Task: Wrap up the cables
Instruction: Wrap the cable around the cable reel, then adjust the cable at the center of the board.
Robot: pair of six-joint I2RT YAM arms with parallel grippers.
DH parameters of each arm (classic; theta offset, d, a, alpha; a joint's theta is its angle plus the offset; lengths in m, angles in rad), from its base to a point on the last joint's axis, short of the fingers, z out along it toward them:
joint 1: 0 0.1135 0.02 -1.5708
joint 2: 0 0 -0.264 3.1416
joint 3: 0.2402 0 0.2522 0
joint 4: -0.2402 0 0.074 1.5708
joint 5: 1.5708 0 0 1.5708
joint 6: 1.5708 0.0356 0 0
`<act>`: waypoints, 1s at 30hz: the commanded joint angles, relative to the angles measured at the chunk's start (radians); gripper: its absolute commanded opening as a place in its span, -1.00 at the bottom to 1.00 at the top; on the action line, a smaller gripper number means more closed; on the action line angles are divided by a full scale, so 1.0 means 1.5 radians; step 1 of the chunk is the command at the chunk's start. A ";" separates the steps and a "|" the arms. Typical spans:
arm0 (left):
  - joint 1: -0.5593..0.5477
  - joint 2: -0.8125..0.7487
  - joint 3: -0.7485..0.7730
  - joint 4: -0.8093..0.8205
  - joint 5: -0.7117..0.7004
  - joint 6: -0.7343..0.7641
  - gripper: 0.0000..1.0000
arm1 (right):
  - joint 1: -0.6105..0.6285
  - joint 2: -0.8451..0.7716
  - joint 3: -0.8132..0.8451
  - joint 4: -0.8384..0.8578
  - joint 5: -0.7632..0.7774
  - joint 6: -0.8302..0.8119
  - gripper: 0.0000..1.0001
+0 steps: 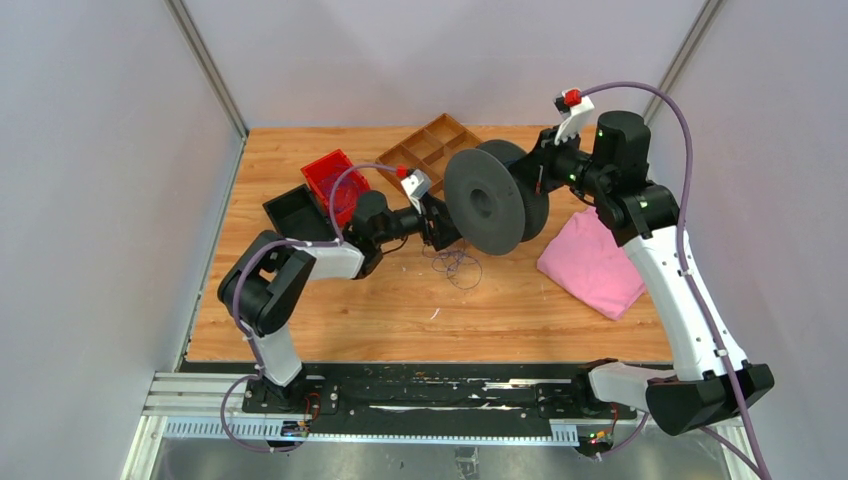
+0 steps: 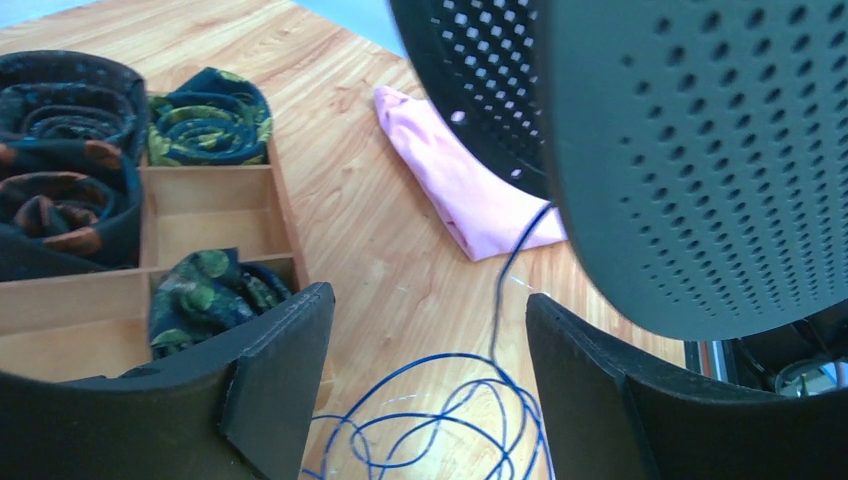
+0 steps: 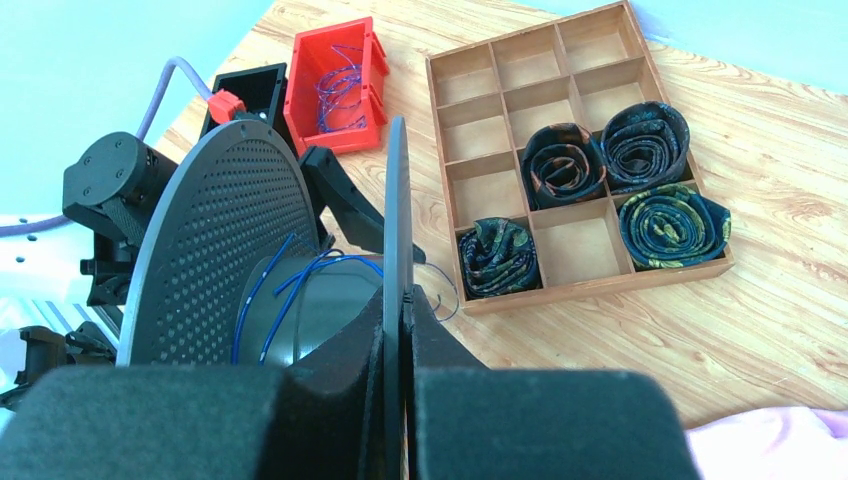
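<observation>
Perforations dot the dark spool (image 3: 220, 230) flange pinched in the right gripper (image 3: 403, 300); left gripper (image 2: 428, 330) gapes empty, thin blue cables (image 2: 495, 310) looping between its fingers.

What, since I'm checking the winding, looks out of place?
The cable lies in a loose tangle on the table near the spool. Only a few slack, unevenly spaced turns sit on its hub.

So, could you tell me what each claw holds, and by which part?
The right claw pinches the spool by one flange's rim; the left claw holds nothing.
</observation>
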 commanded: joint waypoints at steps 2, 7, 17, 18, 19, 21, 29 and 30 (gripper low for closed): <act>-0.033 0.023 0.003 0.061 -0.006 -0.024 0.42 | -0.013 -0.005 0.036 0.026 -0.003 0.020 -0.99; -0.057 0.042 0.003 0.062 -0.001 -0.041 -0.13 | -0.018 -0.002 0.040 0.026 0.014 0.026 -0.99; -0.103 0.048 -0.015 0.040 -0.002 -0.016 -0.79 | -0.024 0.019 0.067 0.025 0.054 0.047 -0.99; -0.106 0.048 -0.016 0.039 -0.003 -0.016 -0.79 | -0.025 0.021 0.070 0.026 0.058 0.048 -0.99; -0.111 0.048 -0.017 0.039 -0.003 -0.017 -0.80 | -0.025 0.023 0.071 0.026 0.063 0.049 -0.99; -0.119 0.048 -0.018 0.035 -0.002 -0.013 -0.81 | -0.025 0.025 0.074 0.025 0.076 0.051 -0.99; -0.128 0.039 -0.019 -0.039 0.032 0.050 -0.84 | -0.033 0.037 0.094 0.021 0.112 0.032 -0.99; -0.128 0.035 -0.024 -0.052 0.034 0.068 -0.86 | -0.035 0.037 0.096 0.021 0.112 0.031 -0.99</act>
